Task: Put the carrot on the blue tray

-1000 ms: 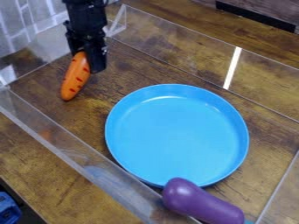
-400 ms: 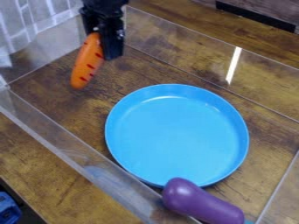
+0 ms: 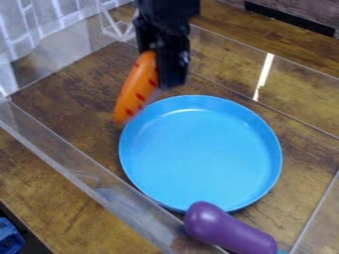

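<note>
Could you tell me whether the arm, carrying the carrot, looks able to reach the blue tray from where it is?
Probably yes: the gripper holds the carrot at the blue tray's upper-left rim, and nothing lies between them.

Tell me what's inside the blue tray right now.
Nothing lies in the blue tray; its whole blue floor shows. The carrot hangs from the gripper at its upper-left rim.

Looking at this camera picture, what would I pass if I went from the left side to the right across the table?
The orange carrot hanging from the gripper, then the blue tray, then the purple eggplant-like toy near the bottom edge.
</note>
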### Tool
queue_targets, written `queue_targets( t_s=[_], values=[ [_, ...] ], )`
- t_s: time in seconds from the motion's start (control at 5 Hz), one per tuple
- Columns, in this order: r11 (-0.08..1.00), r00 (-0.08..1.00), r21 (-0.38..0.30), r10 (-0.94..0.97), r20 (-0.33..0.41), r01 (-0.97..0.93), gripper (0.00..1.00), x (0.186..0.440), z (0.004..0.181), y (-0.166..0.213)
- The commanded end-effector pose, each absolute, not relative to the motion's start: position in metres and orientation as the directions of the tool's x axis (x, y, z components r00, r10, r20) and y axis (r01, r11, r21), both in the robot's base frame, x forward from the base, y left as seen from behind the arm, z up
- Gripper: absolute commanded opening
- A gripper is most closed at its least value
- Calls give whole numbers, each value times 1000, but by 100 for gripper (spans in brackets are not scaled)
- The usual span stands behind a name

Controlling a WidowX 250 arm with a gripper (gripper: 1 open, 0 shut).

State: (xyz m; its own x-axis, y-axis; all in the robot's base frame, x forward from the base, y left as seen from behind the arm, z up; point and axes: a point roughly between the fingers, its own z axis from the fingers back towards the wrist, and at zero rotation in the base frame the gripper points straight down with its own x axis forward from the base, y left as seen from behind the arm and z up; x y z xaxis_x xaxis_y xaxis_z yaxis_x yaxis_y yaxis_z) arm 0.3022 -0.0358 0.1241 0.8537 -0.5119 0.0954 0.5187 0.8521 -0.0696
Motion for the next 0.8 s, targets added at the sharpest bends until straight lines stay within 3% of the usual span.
queue_targets(
  t_s=[0.0, 0.2, 0.4, 0.6],
  values=[
    [849, 843, -46, -515, 157, 527, 0, 295, 124, -58],
    [813, 808, -41, -569, 152, 581, 0, 294, 98, -86],
    [766, 762, -34, -633, 137, 642, 100, 292, 71, -106],
    [734, 732, -44, -668, 135, 678, 100, 293, 47, -115]
  ],
)
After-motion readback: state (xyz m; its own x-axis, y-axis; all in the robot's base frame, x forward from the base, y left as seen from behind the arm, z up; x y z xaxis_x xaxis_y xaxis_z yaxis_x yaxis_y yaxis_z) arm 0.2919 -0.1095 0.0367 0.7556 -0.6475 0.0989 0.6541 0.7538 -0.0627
